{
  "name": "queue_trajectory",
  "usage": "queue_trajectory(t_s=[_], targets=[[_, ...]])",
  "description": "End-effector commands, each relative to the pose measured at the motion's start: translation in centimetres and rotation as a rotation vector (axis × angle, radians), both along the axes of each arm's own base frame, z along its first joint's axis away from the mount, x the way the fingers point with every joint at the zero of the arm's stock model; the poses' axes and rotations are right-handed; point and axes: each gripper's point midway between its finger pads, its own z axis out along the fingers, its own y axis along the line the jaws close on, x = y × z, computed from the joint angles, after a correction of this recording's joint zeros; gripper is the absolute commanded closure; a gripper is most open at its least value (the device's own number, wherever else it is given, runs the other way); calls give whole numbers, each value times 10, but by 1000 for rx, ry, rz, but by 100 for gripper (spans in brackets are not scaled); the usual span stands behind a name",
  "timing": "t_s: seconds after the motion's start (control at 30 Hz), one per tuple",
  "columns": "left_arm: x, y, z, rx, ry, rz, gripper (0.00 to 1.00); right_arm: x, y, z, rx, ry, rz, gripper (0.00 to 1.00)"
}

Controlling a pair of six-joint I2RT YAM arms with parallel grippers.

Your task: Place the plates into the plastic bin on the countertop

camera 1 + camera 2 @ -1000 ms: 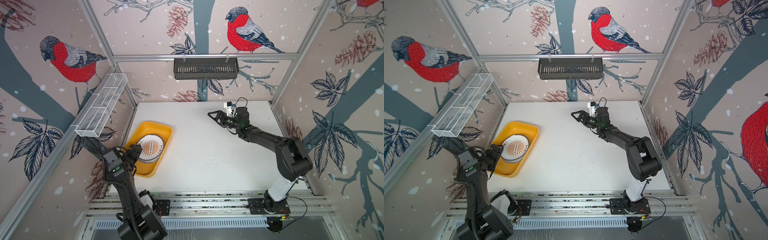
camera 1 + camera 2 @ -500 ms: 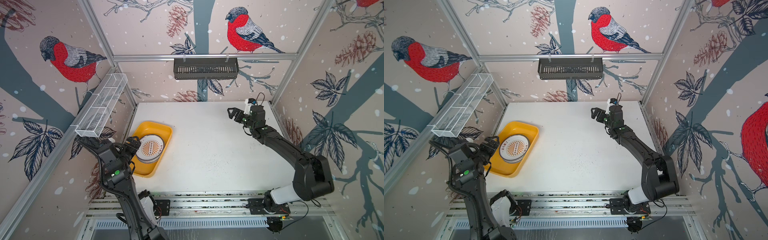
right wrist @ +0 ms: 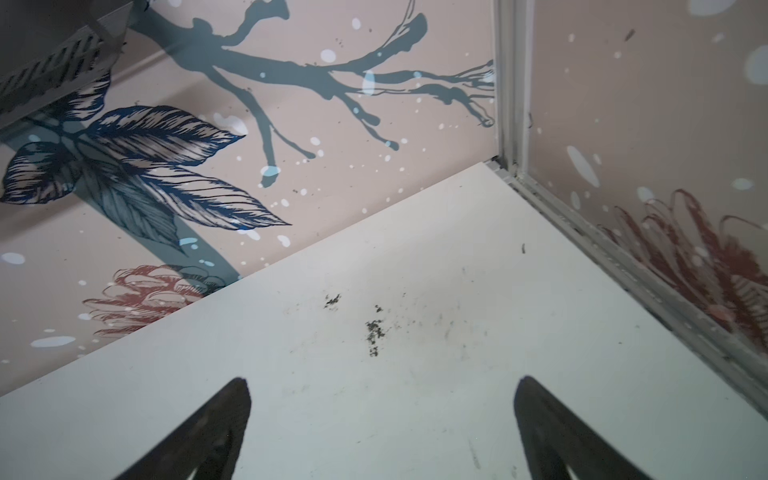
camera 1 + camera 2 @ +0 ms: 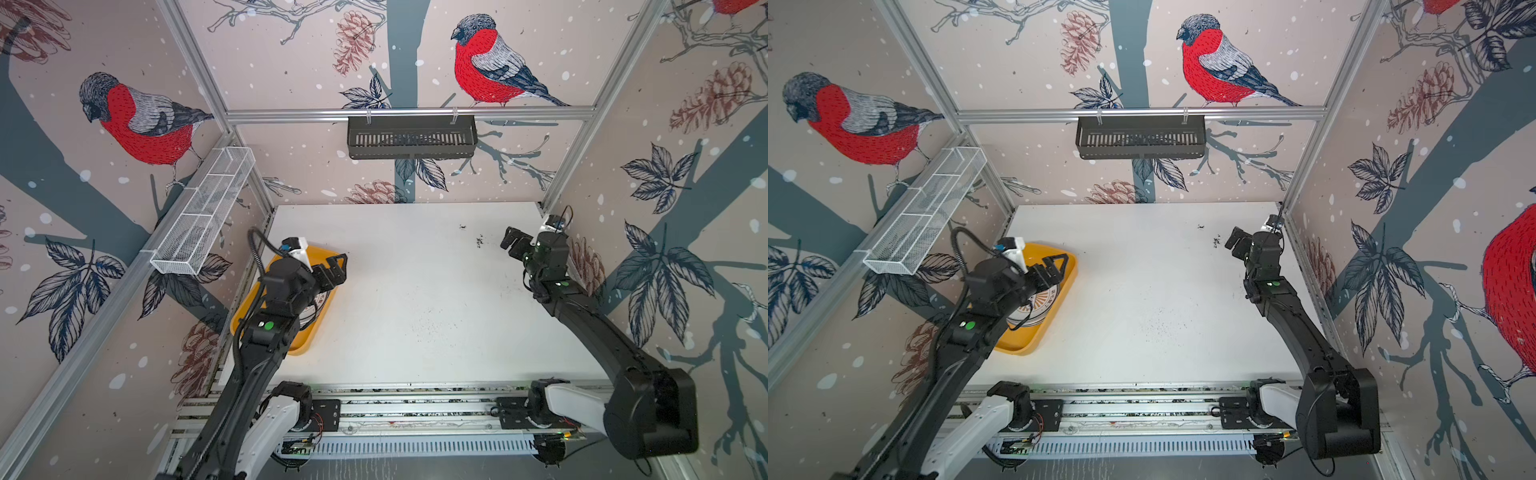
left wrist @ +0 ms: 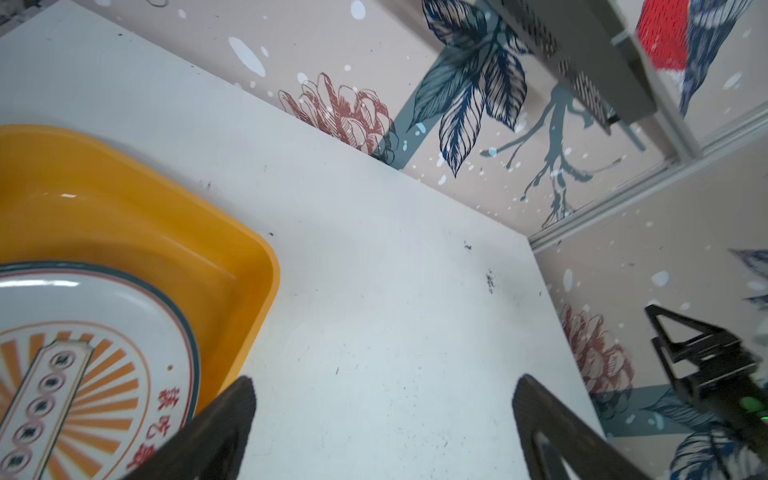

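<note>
The yellow-orange plastic bin [image 4: 300, 347] [image 4: 1026, 344] [image 5: 124, 208] sits at the left edge of the white countertop [image 4: 415, 291]. A stack of plates [image 4: 1040, 306] [image 5: 104, 332] lies inside it, the top one white with a dark green rim and an orange sunburst centre. In both top views my left arm covers much of the bin and the plates. My left gripper [image 4: 334, 272] [image 4: 1057, 270] [image 5: 382, 386] hovers open and empty above the bin's right rim. My right gripper [image 4: 511, 243] [image 4: 1233, 245] [image 3: 382, 386] is open and empty over bare countertop near the back right corner.
A black slatted basket [image 4: 411, 137] hangs on the back rail. A white wire-mesh basket [image 4: 203, 216] hangs on the left wall. Dark specks [image 4: 478, 241] mark the countertop in front of the right gripper. Aluminium rails [image 4: 395, 399] run along the front edge.
The left arm has swung up and rightward, from beside the bin's left rim to above its right rim. The right arm has drawn back from the table's middle toward the back right corner. Both stayed open.
</note>
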Motion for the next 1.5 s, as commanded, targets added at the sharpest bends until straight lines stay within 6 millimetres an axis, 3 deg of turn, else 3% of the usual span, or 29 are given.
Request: queue_trajectory(t_s=[0.0,0.1,0.23,0.43,0.53,0.63,0.8,1.0,1.17,1.37,1.47], targets=[[36,7,39,124,-248,94,3,-10,-27,3,-69,-41,-113,1],[50,18,32,201,-336,163,3,-22,-44,-9,-109,-48,-184,1],[52,43,21,368,-457,292,3,-32,-60,-27,-138,-58,-254,1],[46,81,-2,566,-516,458,4,-36,-65,-60,-205,-92,-260,0],[44,101,-22,541,-459,511,4,-31,-60,-73,-220,-97,-223,1],[29,116,-33,503,-494,550,4,-21,-52,-84,-266,-47,-147,1],[33,110,-73,504,-392,471,3,-18,-45,-88,-287,-45,-89,1],[36,109,-68,551,-451,465,3,-32,-36,-104,-303,-159,-14,1],[45,105,-85,597,-365,413,3,-39,-35,-105,-309,-199,-15,0],[36,105,-109,601,-402,414,2,-33,-29,-107,-320,-183,20,1],[45,102,-122,621,-387,387,2,-31,-20,-108,-338,-183,76,0]])
